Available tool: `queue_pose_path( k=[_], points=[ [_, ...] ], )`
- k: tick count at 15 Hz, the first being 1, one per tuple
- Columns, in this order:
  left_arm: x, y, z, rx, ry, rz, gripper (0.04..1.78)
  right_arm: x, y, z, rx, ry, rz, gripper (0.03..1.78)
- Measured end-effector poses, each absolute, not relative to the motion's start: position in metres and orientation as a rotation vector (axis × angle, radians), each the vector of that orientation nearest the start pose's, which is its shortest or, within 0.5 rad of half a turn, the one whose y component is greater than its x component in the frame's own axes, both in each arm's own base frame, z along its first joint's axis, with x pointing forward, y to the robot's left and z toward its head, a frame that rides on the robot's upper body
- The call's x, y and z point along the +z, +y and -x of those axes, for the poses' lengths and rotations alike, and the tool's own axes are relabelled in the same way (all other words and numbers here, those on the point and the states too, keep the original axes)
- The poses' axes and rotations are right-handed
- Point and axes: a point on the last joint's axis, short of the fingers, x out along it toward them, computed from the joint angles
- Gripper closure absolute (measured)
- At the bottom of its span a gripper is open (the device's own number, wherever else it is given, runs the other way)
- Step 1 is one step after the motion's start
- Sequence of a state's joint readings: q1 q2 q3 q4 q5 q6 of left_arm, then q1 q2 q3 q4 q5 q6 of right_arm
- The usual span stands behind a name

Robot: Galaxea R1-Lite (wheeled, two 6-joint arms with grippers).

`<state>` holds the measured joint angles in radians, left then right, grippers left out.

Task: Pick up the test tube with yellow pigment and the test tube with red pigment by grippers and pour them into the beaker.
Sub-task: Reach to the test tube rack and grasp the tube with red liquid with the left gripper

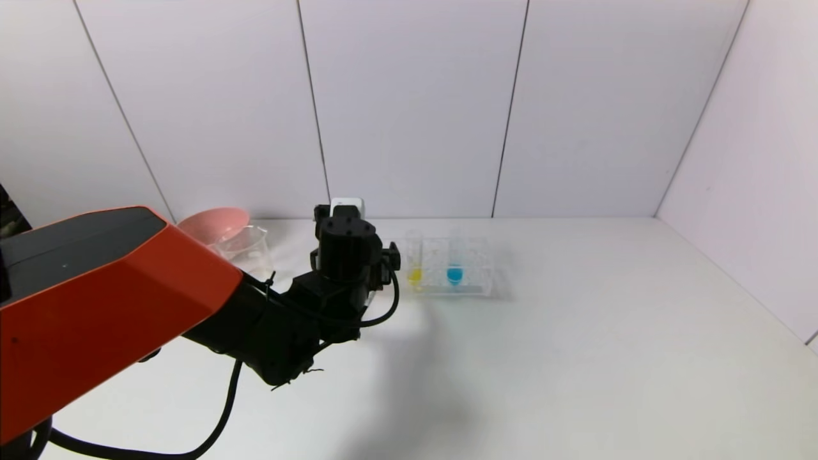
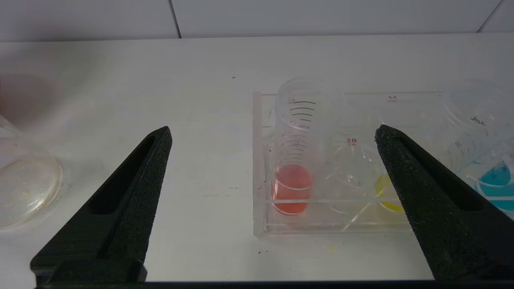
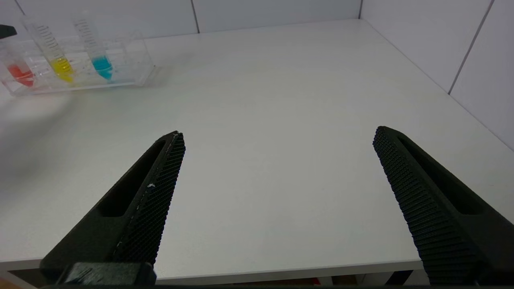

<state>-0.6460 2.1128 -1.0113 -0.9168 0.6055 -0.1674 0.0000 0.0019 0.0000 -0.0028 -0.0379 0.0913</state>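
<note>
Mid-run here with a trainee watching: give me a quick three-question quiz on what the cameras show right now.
1. True or false: the left gripper is shut on the test tube with red pigment.
2. Which tube stands in the middle of the tube rack? A) the test tube with yellow pigment B) the blue tube C) the red one
3. Fill in: the beaker stands beside the pink ____.

Key: 1. False; its jaws are open, with the tube in the rack between them. 2. A. 3. bowl.
</note>
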Motion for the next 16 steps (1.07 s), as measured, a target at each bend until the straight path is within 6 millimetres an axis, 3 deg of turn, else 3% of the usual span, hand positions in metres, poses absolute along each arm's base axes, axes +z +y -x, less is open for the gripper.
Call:
queue_pose_path(
  k=[5, 8, 10, 14, 16],
  points=[
    [0.109, -0.235, -0.334, -0.023, 0.129, 0.058, 0.06, 0.076, -0.001, 0.023, -0.038, -0.003, -0.091, 0.1],
    [0.105, -0.236, -0.335, -0.024, 0.136, 0.054, 0.22, 0.076, -0.001, 0.023, -0.037, -0.003, -0.091, 0.1],
    [0.104, -0.236, -0.335, -0.024, 0.137, 0.054, 0.45, 0.076, -0.001, 0.023, -0.038, -0.003, -0.091, 0.1],
    [0.105, -0.239, -0.334, -0.033, 0.134, 0.058, 1.18, 0.076, -0.001, 0.023, -0.037, -0.003, -0.091, 0.1],
    [0.106, -0.242, -0.332, -0.041, 0.123, 0.065, 1.37, 0.076, -0.001, 0.023, -0.037, -0.002, -0.091, 0.1]
  ],
)
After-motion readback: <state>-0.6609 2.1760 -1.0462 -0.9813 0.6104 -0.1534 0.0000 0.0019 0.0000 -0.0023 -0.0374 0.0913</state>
